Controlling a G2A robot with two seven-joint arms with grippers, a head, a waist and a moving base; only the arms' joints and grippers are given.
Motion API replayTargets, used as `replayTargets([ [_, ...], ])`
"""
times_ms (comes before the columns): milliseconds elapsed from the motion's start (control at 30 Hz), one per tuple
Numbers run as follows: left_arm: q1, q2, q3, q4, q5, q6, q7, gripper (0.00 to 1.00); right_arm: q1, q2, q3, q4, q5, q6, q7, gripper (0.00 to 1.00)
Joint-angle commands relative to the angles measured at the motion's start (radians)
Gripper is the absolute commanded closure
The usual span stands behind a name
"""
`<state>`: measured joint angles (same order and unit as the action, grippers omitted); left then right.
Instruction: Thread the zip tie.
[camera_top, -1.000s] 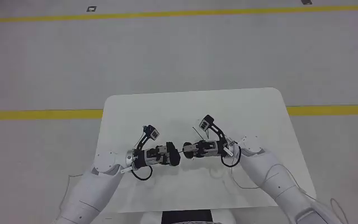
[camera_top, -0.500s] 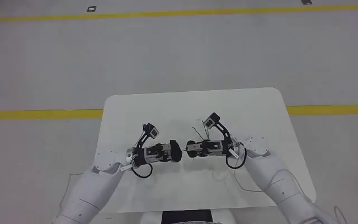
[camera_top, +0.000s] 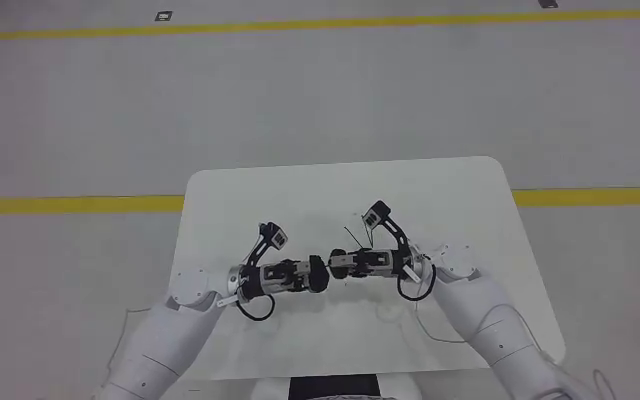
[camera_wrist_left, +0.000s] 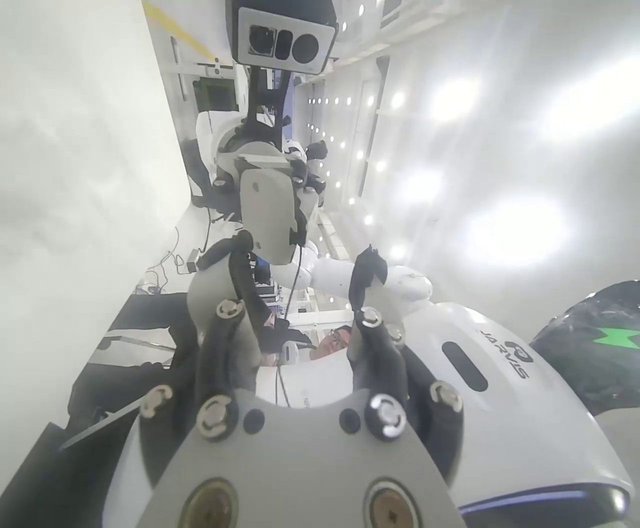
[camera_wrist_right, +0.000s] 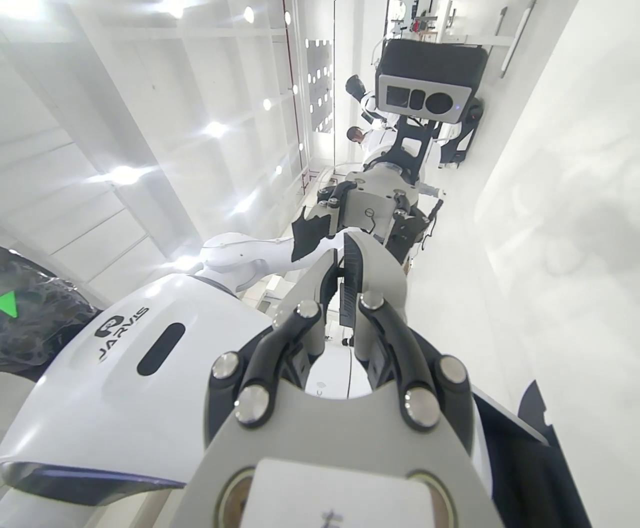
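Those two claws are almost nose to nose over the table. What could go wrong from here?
The left claw and right claw sit almost tip to tip; a small misalignment could make them collide. The zip tie is only a thin strand by the right claw; it may bend or slip, so the threading could miss.

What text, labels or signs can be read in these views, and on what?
Floor tag: too small to read.
Second floor tag: too small, cut by the edge.
Mark on the wrist plate: cut off, unreadable.
Brand word on the white shell: legible, not quoted here.
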<state>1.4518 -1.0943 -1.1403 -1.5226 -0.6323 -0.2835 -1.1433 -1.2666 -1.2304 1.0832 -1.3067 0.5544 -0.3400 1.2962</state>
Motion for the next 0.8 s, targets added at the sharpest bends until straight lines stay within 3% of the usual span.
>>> replayTargets([
  [0, -0.001, 0.001, 0.003, 0.001, 0.0, 0.0, 0.0, 0.64, -0.002, -0.003, 0.0, 0.001, -0.012, 0.0, -0.006, 1.0],
  [367, 0.0, 0.01, 0.008, 0.005, 0.003, -0.008, 0.007, 0.71, -0.008, -0.008, 0.008, -0.001, -0.076, 0.0, -0.027, 1.0],
  [533, 0.0, 0.014, 0.01, 0.003, 0.013, -0.006, 0.012, 0.8, -0.011, -0.007, 0.011, -0.001, -0.094, 0.0, -0.033, 1.0],
  [767, -0.003, 0.017, 0.024, 0.006, 0.024, -0.006, 0.02, 0.81, -0.011, -0.007, 0.01, -0.001, -0.1, 0.0, -0.031, 1.0],
])
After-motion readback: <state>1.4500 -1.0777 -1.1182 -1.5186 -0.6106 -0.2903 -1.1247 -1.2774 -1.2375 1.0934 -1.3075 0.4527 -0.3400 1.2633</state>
